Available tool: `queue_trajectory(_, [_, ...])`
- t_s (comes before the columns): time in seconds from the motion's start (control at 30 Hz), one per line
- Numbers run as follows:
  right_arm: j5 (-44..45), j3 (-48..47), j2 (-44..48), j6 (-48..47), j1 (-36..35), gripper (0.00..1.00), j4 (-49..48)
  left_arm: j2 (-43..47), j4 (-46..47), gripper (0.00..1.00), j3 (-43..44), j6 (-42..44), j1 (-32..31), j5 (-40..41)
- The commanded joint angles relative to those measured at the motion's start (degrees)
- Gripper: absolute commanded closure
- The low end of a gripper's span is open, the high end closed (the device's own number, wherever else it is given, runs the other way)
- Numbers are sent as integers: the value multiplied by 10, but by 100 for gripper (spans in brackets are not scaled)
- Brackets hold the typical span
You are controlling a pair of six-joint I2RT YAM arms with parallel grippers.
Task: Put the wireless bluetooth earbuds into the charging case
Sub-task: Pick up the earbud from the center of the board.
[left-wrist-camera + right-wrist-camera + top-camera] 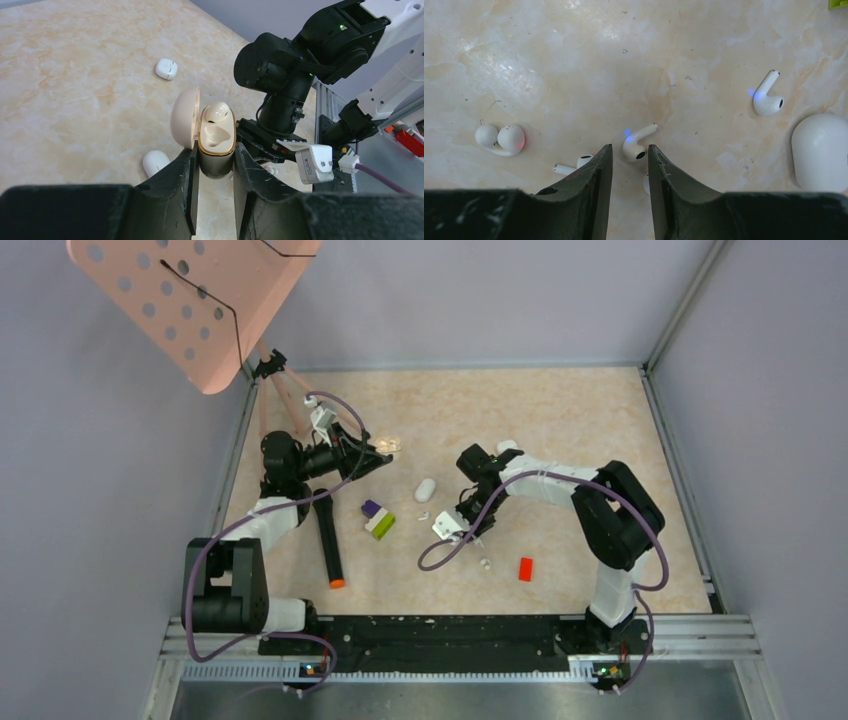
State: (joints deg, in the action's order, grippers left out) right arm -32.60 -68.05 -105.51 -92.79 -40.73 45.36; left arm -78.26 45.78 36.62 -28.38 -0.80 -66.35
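1 earbud (pixel 638 144) lies between parted fingertips of right gripper (pixel 629 150), seemingly untouched.

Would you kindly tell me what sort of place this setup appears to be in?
Most likely a robotics lab test cell: a left arm and right arm bolted to a metal rail at the table edge, plain grey walls boxing it in, and earbuds scattered as practice props.

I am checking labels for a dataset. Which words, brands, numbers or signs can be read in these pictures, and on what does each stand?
None can be read in any view.
The open charging case in the left claw, the earbuds, the closed white case and the red brick show plain surfaces.
The white box on the right arm is too blurred to tell.
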Motion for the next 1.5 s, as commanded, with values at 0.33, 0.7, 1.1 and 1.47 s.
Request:
queue_trajectory(0.33, [-6, -12, -12, 27, -7, 81, -1, 4, 5, 100, 8, 1, 3, 3])
queue_trajectory(0.7, [-83, -172, 9, 393, 52, 100, 26, -38, 26, 100, 36, 54, -3, -28])
queue_trajectory(1.1, [-286, -329, -29, 941, 135, 100, -34, -118, 39, 100, 112, 200, -39, -29])
queue_trajectory(1.47, [-424, -289, -67, 1337, 163, 100, -299, -115, -31, 100, 124, 303, -81, -31])
